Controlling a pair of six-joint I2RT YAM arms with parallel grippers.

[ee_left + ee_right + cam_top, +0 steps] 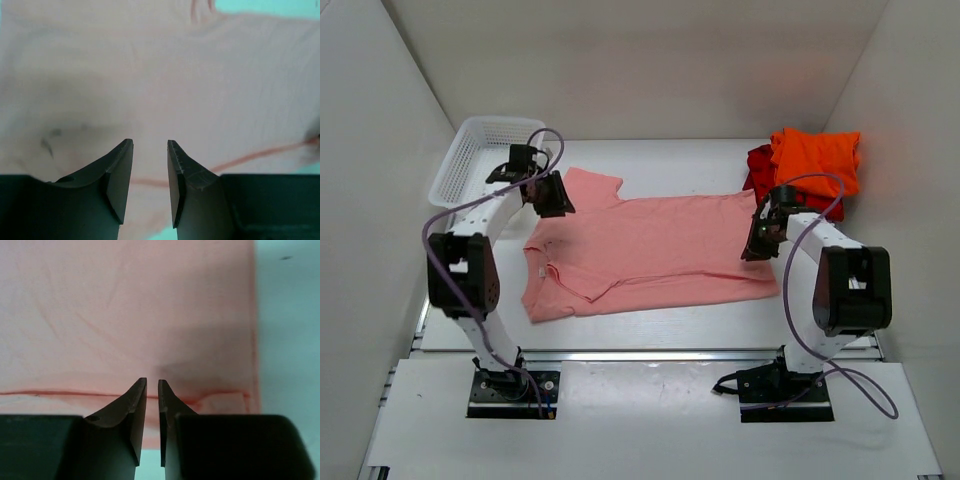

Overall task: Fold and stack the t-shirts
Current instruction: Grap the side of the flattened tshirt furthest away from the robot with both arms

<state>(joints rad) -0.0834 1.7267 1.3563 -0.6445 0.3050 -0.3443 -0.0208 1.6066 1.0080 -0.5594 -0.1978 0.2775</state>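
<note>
A salmon-pink t-shirt lies spread flat across the middle of the table, with its collar toward the left. My left gripper hovers over its upper left part by a sleeve. In the left wrist view that gripper is open, and only pink cloth shows beyond the gap. My right gripper hangs over the shirt's right hem. In the right wrist view it is open by a narrow slit with nothing in it, above the hem seam. A folded orange t-shirt rests on a red t-shirt at the back right.
A white mesh basket stands at the back left, just behind my left arm. White walls close in the table on the left, back and right. Bare table runs along the shirt's near side.
</note>
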